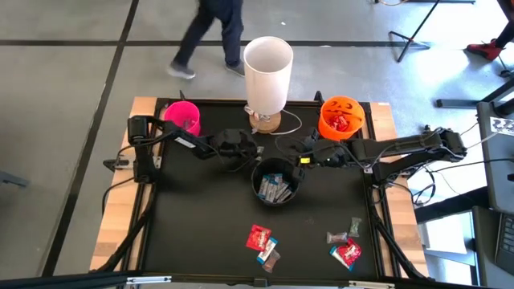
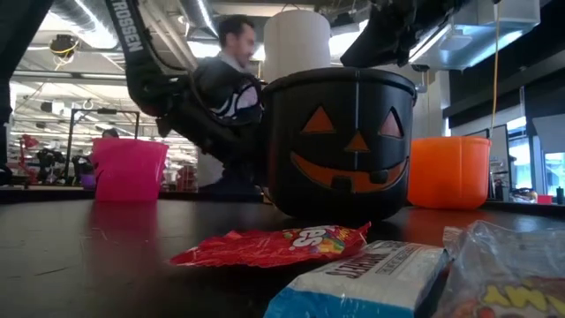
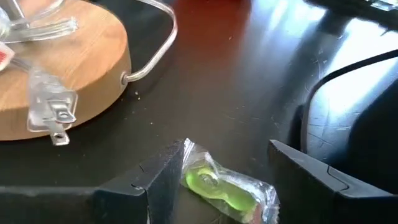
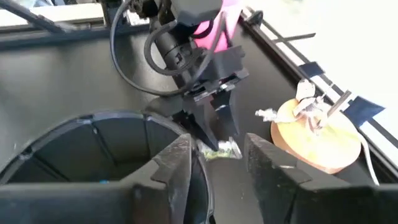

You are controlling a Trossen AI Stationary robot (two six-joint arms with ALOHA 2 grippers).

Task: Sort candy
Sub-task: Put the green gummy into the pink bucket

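1. My left gripper point(image 3: 217, 180) hangs low over the black table point(image 1: 201, 225), just beside the black pumpkin bucket point(image 1: 276, 181), fingers point(image 3: 155, 180) spread either side of a green candy in a clear wrapper point(image 3: 227, 191) without closing on it.
2. My right gripper point(image 4: 217, 165) is above the back rim of that bucket, fingers parted, nothing between them; it faces the left gripper across the green candy.
3. Blue-and-white mini bars point(image 1: 275, 189) lie inside the black bucket.
4. Red packets point(image 1: 340, 122) fill the orange pumpkin bucket point(image 1: 340, 117) at the back.
5. The pink cup point(image 1: 183, 117) stands at the back left corner.
6. Loose candy remains at the front: a red packet point(image 1: 259, 237) with two small pieces, and a second cluster point(image 1: 346, 246) further right.
7. A white lamp on a wooden base point(image 1: 267, 120) stands between cup and orange bucket.
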